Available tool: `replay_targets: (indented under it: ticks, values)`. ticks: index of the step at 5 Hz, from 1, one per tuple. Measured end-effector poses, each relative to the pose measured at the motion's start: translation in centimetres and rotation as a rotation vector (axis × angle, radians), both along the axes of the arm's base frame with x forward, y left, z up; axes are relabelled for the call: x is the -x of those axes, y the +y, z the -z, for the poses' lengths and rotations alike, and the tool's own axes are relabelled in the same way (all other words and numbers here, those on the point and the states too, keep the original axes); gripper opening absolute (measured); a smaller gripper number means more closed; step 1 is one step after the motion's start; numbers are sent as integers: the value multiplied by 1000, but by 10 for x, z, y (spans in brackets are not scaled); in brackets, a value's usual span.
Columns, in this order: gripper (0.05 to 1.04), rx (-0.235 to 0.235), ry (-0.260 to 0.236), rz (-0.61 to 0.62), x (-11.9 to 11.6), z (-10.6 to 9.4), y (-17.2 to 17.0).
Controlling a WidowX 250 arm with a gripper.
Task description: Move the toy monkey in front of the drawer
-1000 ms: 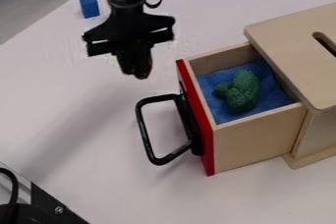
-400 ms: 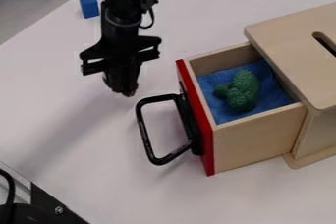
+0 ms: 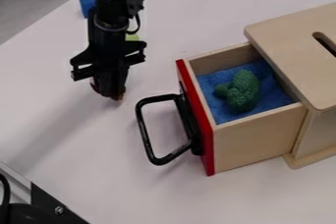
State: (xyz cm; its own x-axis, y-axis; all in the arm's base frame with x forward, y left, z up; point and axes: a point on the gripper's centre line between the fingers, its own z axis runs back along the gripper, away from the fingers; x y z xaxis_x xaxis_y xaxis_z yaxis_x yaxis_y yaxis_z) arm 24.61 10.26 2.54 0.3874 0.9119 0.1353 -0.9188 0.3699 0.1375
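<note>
My gripper [image 3: 109, 88] hangs over the table to the left of the drawer's handle, pointing down. It is shut on a small dark reddish-brown thing, taken as the toy monkey [image 3: 117, 95], whose edges show at the fingertips; the rest is hidden by the gripper. The wooden drawer [image 3: 259, 137] stands pulled out, with a red front [image 3: 197, 120] and a black handle [image 3: 146, 132] facing left. Inside it a green bumpy toy [image 3: 242, 91] lies on blue cloth [image 3: 226, 116].
The drawer's wooden cabinet [image 3: 289, 46] stands at the right. A blue block [image 3: 86, 5] sits near the table's upper left edge. Something yellow-green [image 3: 132, 37] shows just behind the arm. Black and metal equipment [image 3: 49, 203] is in the lower left corner.
The gripper has moved left and somewhat toward the camera, with the dark thing still at its fingertips. The yellow-green thing has come into sight behind it. Drawer and green toy have not moved.
</note>
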Motion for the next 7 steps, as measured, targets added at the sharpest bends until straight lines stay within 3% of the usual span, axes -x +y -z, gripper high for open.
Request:
replay_targets:
  ticks: [1, 2, 3, 4, 5, 6, 7]
  values:
    - [453, -32, 16, -7, 1, 0, 0]
    - [800, -41, 3, -12, 4, 4, -4]
    - [1003, -35, -43, -22, 3, -1, -6]
    - [999, -22, -79, -32, 3, -7, -7]
    - [999, -48, -134, -34, 3, -27, -5]
    - [999, -104, -195, -42, 4, -59, -1]
    - [999, -123, -264, -33, 3, -91, 0]
